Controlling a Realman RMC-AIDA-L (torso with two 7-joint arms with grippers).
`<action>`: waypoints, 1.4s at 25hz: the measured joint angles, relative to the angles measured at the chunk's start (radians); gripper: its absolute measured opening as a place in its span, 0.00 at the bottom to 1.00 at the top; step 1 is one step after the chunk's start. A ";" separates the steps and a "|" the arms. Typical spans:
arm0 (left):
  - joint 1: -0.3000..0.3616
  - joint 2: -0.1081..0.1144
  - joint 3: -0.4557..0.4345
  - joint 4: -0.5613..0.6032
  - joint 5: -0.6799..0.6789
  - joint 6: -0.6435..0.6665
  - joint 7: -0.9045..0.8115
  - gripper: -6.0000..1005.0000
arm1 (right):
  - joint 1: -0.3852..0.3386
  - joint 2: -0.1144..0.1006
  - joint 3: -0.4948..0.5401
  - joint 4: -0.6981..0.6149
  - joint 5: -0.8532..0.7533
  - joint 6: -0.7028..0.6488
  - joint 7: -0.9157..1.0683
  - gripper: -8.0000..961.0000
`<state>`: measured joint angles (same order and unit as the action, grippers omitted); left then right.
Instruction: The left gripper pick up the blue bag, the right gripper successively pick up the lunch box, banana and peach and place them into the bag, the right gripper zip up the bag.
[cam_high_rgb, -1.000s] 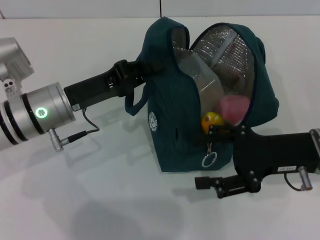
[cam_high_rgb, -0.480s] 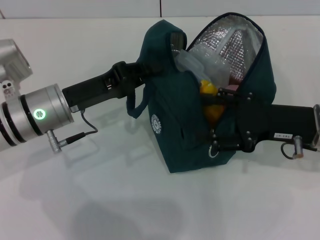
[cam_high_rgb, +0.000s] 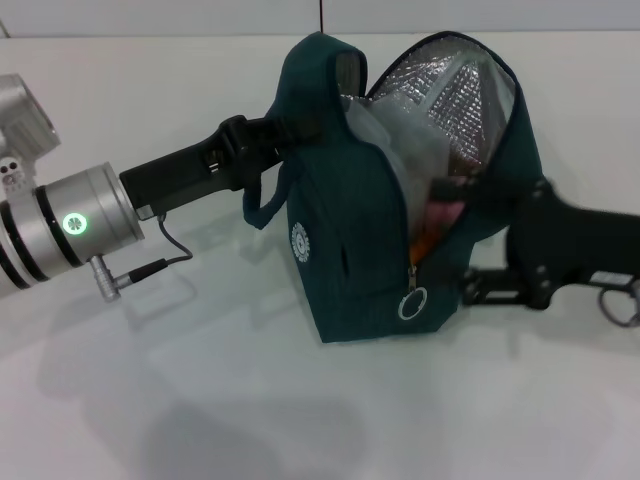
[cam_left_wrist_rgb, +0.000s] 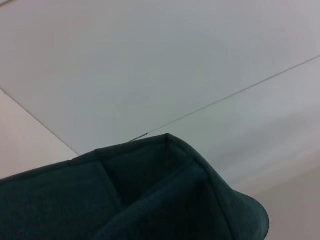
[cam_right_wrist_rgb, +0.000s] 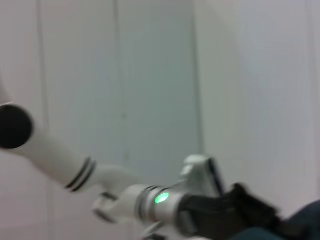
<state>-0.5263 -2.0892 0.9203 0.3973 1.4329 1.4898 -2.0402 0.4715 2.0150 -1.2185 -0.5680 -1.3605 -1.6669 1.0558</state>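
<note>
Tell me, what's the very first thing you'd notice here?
The big blue bag standing in the middle of the white table, its top gaping open with shiny silver lining. The left gripper grips its upper edge, while the right gripper reaches into the opening from the other side.

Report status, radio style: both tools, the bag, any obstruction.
Left tool grips the bag at its upper left edge. Right tool against the bag's open side, fingers hard to read. Bag unzipped, zipper ring hanging. Nothing seen in the way.

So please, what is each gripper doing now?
Left gripper: shut on the blue bag.
Right gripper: at the bag's opening, fingers open.
</note>
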 joint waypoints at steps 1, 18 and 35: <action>0.000 0.000 0.000 0.000 -0.002 -0.001 0.000 0.06 | -0.018 -0.001 0.024 -0.013 0.002 -0.001 -0.002 0.86; 0.002 -0.001 -0.001 0.000 -0.011 -0.005 0.001 0.06 | -0.092 -0.020 0.061 -0.008 -0.191 -0.129 -0.122 0.86; 0.001 -0.003 0.001 0.000 -0.011 -0.005 0.001 0.06 | -0.039 0.005 0.067 0.166 -0.182 0.098 -0.122 0.86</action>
<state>-0.5251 -2.0923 0.9216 0.3973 1.4218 1.4848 -2.0387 0.4329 2.0200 -1.1519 -0.4018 -1.5426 -1.5685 0.9341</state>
